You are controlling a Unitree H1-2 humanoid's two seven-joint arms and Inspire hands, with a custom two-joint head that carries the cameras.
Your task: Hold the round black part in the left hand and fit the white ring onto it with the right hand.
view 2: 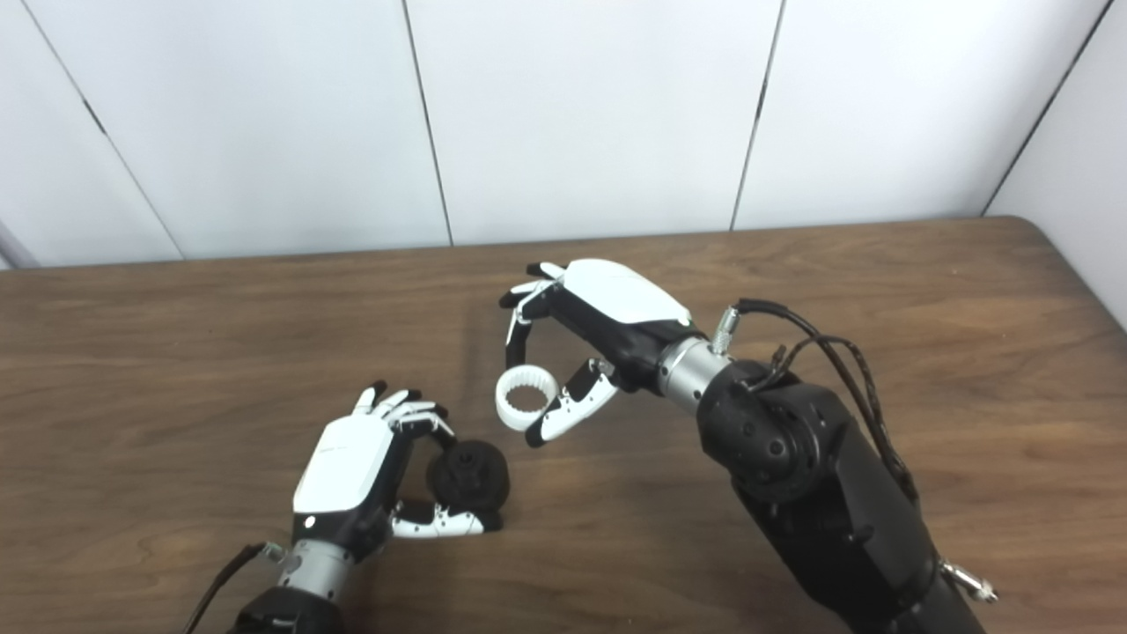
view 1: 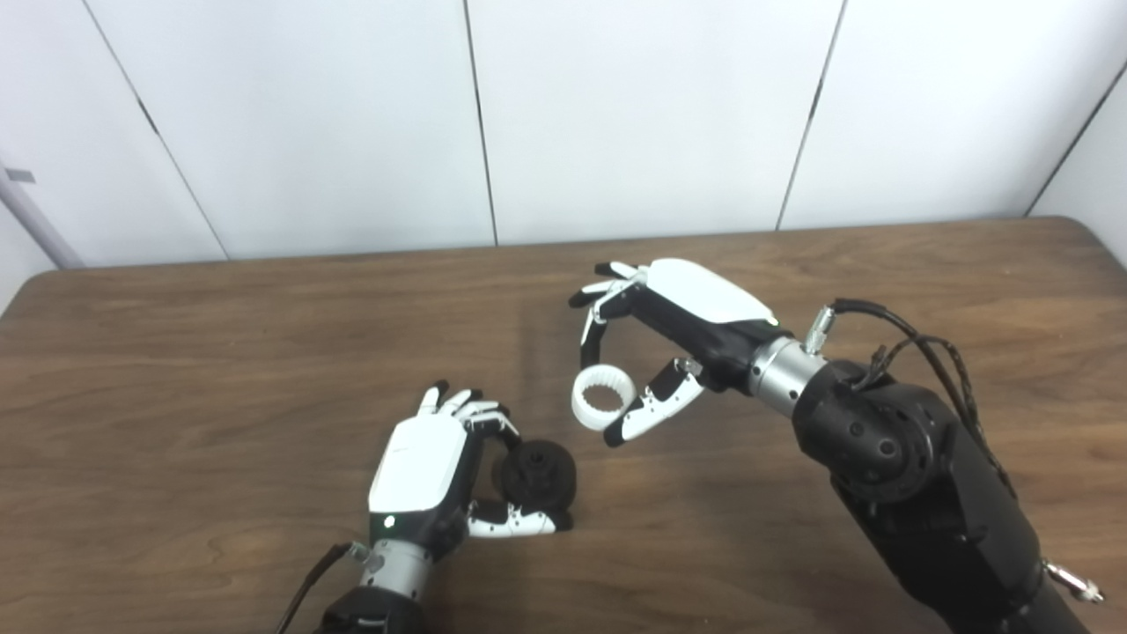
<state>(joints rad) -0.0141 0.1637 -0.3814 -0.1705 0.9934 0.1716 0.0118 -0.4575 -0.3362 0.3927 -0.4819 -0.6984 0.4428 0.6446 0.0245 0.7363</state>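
Ring (view 1: 602, 398) pinched in right hand (view 1: 678, 321) | black part (view 1: 534, 476) in left hand (view 1: 431, 467)

- We saw the left hand (view 2: 352, 480) low on the brown worktop (view 2: 968, 352), its fingers (view 2: 414, 414) and thumb curled round the round black part (view 2: 468, 476).
- The part rested against the worktop, its face turned up.
- The right hand (view 2: 607, 321) pinched the white ring (view 2: 526, 398) between a fingertip above and the thumb beside it.
- The ring, toothed inside, hung up and to the right of the black part, near but apart.
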